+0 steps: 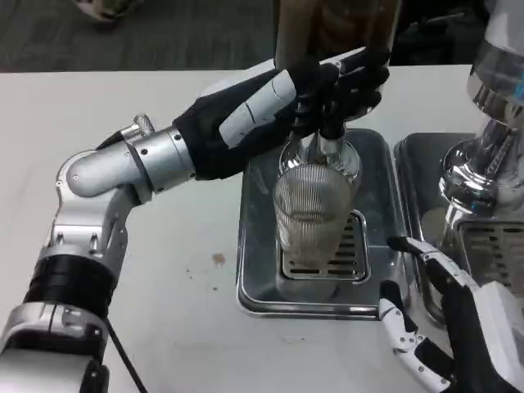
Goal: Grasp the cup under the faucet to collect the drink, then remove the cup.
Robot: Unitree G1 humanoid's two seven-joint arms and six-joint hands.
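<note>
Ribbed clear cup (314, 221) stands upright on the slotted grate (352, 246) of the steel drip tray (254, 270), directly below the faucet (321, 147). The glass looks clear through most of its height; whether any drink has collected at the bottom cannot be told. Above the faucet, the base of a dispenser tank (336, 24) holding a brown liquid.

Left hand (319, 86) reaches in from the left, well above the cup, fingers open and extended by the faucet at the dispenser base. It grasps nothing.

Right hand (442, 327) sits low at the tray's right front corner, fingers spread apart and holding nothing; one fingertip lies near the tray's rim, well short of the cup.

A second drip tray (413, 164) lies just to the right of the first, carrying a second dispenser (491, 123) with a chrome body and its own grate. Its contents cannot be made out.

Surface: white table (164, 311), with a small brownish spot (218, 259) left of the tray. Beyond the far edge of the table, dark grey floor (164, 33).
</note>
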